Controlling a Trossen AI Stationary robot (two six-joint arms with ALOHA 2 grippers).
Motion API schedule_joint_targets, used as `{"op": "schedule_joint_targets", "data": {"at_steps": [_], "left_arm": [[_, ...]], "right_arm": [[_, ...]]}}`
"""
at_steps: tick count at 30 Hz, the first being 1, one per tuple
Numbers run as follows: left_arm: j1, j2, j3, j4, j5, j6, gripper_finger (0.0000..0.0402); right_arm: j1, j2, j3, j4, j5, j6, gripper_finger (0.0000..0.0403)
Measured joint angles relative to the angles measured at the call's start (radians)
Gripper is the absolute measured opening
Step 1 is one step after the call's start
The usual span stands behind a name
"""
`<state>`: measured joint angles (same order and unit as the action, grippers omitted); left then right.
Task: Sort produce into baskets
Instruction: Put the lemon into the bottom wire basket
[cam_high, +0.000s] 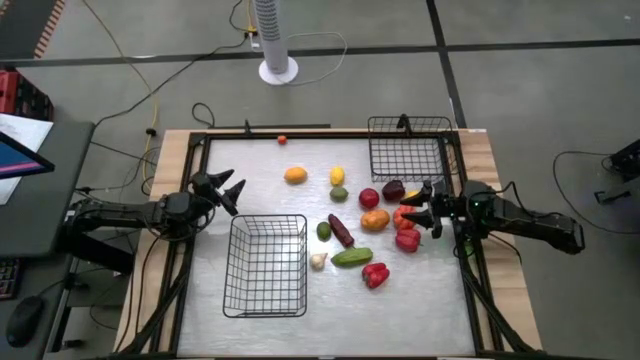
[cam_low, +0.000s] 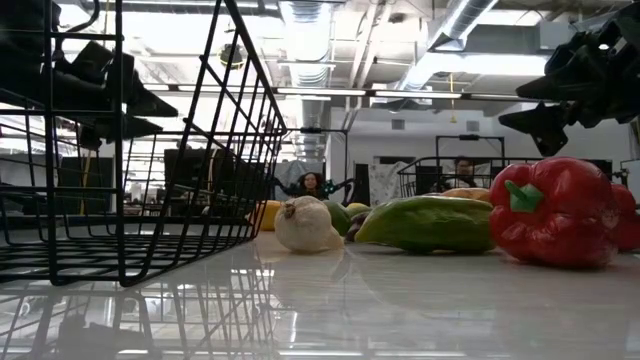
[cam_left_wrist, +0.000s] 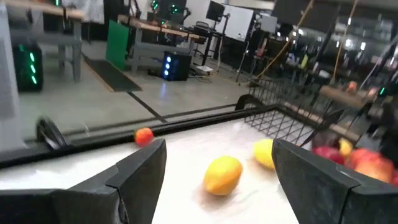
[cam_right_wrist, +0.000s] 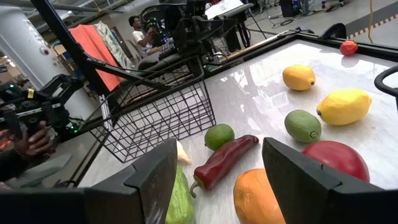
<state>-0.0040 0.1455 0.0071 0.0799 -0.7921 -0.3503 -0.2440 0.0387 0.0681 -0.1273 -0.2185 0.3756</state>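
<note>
The produce lies scattered right of the table's middle: an orange lemon (cam_high: 295, 175), a yellow lemon (cam_high: 337, 176), limes (cam_high: 339, 194), an orange (cam_high: 375, 220), red peppers (cam_high: 375, 274), a green cucumber (cam_high: 351, 257), garlic (cam_high: 318, 261) and a dark red long piece (cam_high: 341, 230). One black wire basket (cam_high: 267, 265) stands at the front left, the other (cam_high: 408, 148) at the far right. My right gripper (cam_high: 420, 210) is open and empty above the right end of the produce, with the dark red piece (cam_right_wrist: 221, 162) and the orange (cam_right_wrist: 261, 196) ahead of its fingers. My left gripper (cam_high: 225, 190) is open and empty, left of the front basket.
A small red ball (cam_high: 283, 140) lies by the table's far edge. A black frame (cam_high: 200, 150) runs around the tabletop. In the low view the front basket (cam_low: 130, 150) fills the left, with garlic (cam_low: 303, 225), cucumber (cam_low: 430, 222) and a red pepper (cam_low: 555, 212) to its right.
</note>
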Motion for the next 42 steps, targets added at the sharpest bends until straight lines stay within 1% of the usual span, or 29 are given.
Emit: {"op": "schedule_joint_targets", "data": {"at_steps": [5, 9, 14, 17, 19, 26, 27, 29, 32, 34, 38, 42], "left_arm": [[0.0, 0.0, 0.0, 0.0, -0.004, -0.106, 0.0279], [0.0, 0.0, 0.0, 0.0, -0.005, -0.126, 0.0279], [0.0, 0.0, 0.0, 0.0, -0.012, -0.192, 0.0279], [0.0, 0.0, 0.0, -0.001, -0.063, -0.232, 0.0279], [0.0, 0.0, 0.0, -0.005, -0.079, -0.246, 0.0279], [0.005, 0.0, 0.0, 0.013, -0.082, -0.248, 0.0279], [0.012, 0.0, 0.0, 0.036, -0.062, -0.237, 0.0279], [0.037, 0.0, 0.005, 0.071, 0.014, -0.207, 0.0279], [0.091, 0.02, 0.036, 0.066, 0.137, -0.205, 0.0279], [0.134, 0.05, 0.059, 0.072, 0.181, -0.213, 0.0279], [0.222, 0.171, 0.115, 0.068, 0.276, -0.225, 0.0279], [0.289, 0.344, 0.181, 0.117, 0.338, -0.205, 0.0279]], "right_arm": [[0.0, 0.0, 0.0, 0.0, 0.002, 0.0, 0.0265], [0.0, 0.0, 0.0, 0.001, 0.015, -0.002, 0.0265], [0.0, 0.0, -0.001, 0.0, 0.087, -0.015, 0.0265], [0.0, 0.0, -0.001, -0.002, 0.125, -0.016, 0.0265], [0.0, 0.0, -0.001, -0.002, 0.125, -0.017, 0.0265], [0.001, 0.0, -0.002, 0.003, 0.119, -0.018, 0.0265], [0.001, 0.0, -0.002, 0.005, 0.118, -0.018, 0.0265], [0.001, 0.0, -0.002, 0.006, 0.118, -0.021, 0.0265], [0.001, 0.0, -0.002, 0.01, 0.112, -0.041, 0.0265], [0.001, 0.004, -0.003, 0.026, 0.111, -0.052, 0.0265], [0.001, 0.037, -0.003, 0.103, 0.11, -0.069, 0.0265], [0.001, 0.097, -0.003, 0.169, 0.111, -0.087, 0.0265]]}}
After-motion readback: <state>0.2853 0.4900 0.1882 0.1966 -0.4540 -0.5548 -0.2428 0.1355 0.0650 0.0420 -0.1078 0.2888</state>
